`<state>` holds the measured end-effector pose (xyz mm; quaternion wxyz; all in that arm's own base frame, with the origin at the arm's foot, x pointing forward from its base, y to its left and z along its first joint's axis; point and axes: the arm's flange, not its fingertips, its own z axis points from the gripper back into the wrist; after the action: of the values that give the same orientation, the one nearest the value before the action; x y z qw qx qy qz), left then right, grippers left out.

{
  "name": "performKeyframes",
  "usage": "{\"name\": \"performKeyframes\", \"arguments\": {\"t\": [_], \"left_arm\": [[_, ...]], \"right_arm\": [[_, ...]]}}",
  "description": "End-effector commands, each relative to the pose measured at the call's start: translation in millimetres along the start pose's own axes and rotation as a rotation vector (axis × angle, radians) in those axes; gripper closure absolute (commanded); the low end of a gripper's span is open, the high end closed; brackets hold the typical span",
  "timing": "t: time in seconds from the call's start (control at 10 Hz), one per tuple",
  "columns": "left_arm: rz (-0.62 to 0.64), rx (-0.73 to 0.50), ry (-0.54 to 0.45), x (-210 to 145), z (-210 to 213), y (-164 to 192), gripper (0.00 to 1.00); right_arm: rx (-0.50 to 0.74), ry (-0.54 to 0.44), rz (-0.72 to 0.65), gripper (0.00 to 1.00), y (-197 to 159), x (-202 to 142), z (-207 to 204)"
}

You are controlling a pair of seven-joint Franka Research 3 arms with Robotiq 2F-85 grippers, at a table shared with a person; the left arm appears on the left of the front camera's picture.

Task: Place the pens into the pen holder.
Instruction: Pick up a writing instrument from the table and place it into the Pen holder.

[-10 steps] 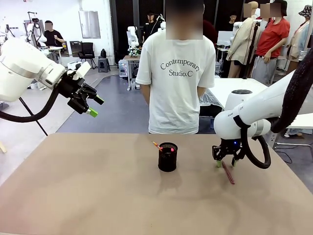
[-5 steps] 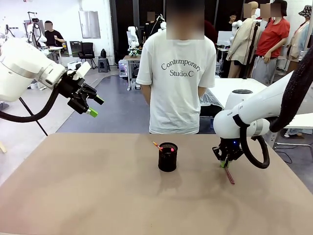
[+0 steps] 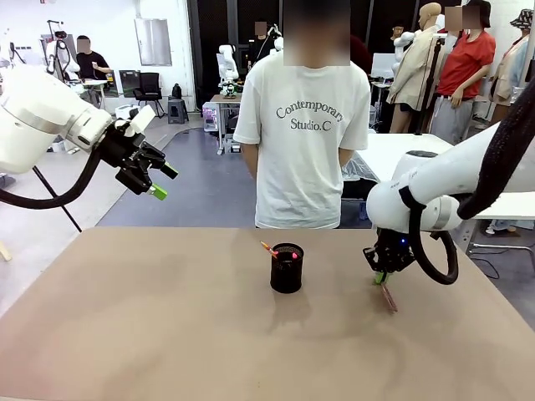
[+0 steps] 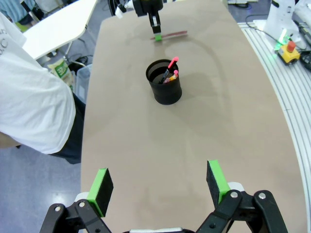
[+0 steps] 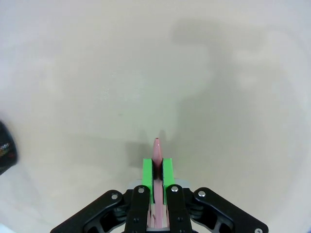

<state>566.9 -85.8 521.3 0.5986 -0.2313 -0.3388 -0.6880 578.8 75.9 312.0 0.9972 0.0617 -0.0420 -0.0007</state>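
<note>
Your right wrist view shows the right end effector [image 5: 158,167] clenched on the reddish-pink pen [image 5: 157,150]; the front view adds the pen holder [image 3: 287,268] mid-frame and the released left end effector [image 3: 159,184] upper left.

The reddish-pink pen [image 5: 156,167] sits pinched between the right gripper's green pads [image 5: 148,171], tip poking past them. The black mesh pen holder [image 3: 286,267] stands upright well apart, two pens [image 4: 170,75] inside.

Front camera looks across the table [image 3: 125,334] toward twelve o'clock; both wrist cameras stare down, sharing its tan top.
</note>
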Motion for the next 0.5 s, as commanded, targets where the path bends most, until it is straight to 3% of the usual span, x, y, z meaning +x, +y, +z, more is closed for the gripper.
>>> {"name": "performKeyframes", "arguments": {"t": [0.0,0.3,0.4], "left_arm": [[0.0,-0.01,0.0,1,3,1,0.0],[0.0,-0.01,0.0,1,3,1,0.0],[0.0,-0.01,0.0,1,3,1,0.0]], "right_arm": [[0.237,-0.064,0.127,1.0,-14,-8,42],[0.455,-0.158,0.244,1.0,-17,-20,97],[0.482,-0.265,0.339,1.0,-12,-24,109]]}}
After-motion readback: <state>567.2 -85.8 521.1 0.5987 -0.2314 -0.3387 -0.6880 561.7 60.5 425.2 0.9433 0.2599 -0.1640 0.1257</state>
